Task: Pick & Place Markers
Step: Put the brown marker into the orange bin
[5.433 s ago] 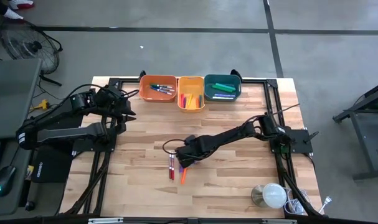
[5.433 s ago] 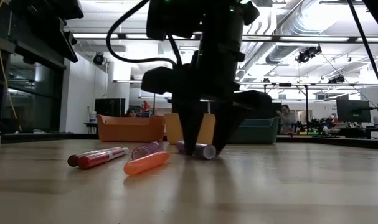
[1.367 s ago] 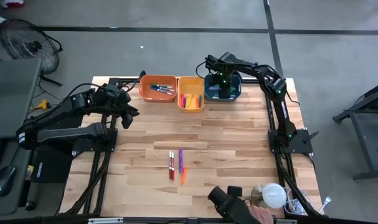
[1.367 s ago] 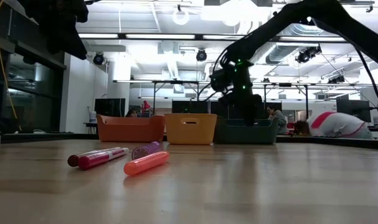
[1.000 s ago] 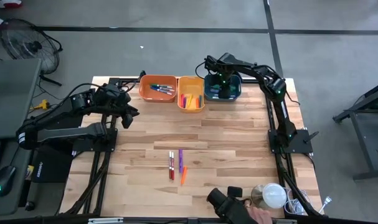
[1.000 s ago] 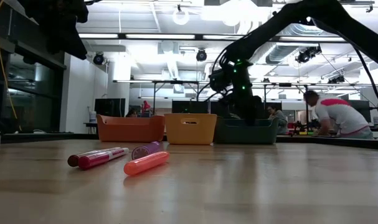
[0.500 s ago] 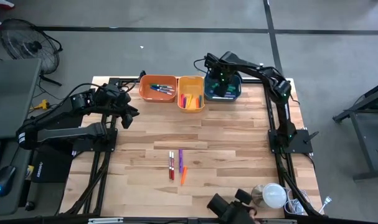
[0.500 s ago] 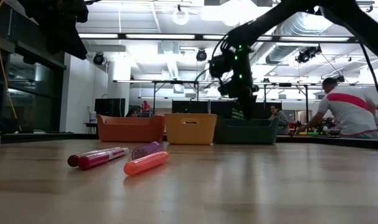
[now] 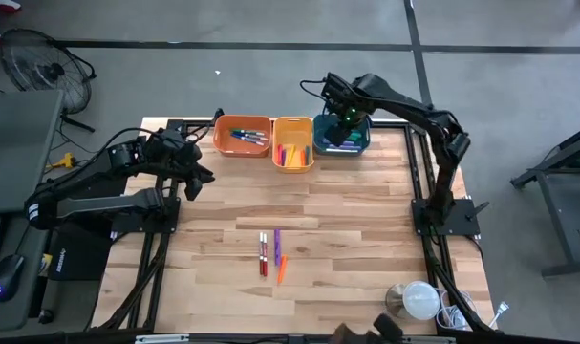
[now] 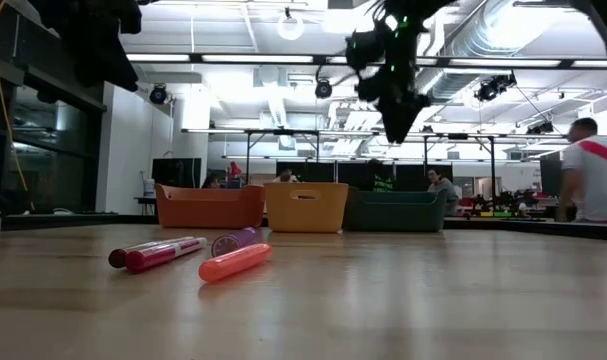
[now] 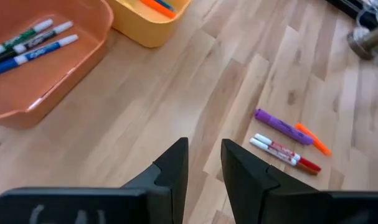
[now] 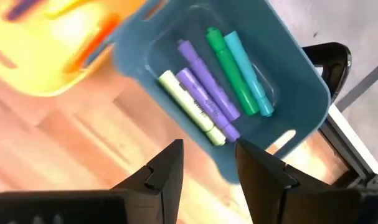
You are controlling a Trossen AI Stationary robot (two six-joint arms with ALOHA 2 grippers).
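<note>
Several markers lie loose on the wooden table: two red ones (image 9: 262,253), a purple one (image 9: 277,241) and an orange one (image 9: 282,269), each flat on its side. Pens also lie in the orange bin (image 9: 242,135), the yellow bin (image 9: 293,141) and the teal bin (image 9: 341,134) at the far edge. My right gripper (image 12: 207,155) hangs open high above the teal bin, pointing down, with nothing between its fingers. Inside that bin lie a yellow-green, two purple, a green and a teal marker (image 12: 213,93). My left gripper (image 11: 204,152) waits open at the far left, raised over the table.
A white round object (image 9: 418,299) beside a metal piece stands at the near right corner. Dark frame rails run along the table's left and right sides. Bare wood lies between the bins and the loose markers. People move in the room beyond the table.
My right gripper has risen from inside the teal bin to well above it and has rolled about its own axis. The markers on the table have stayed where they were.
</note>
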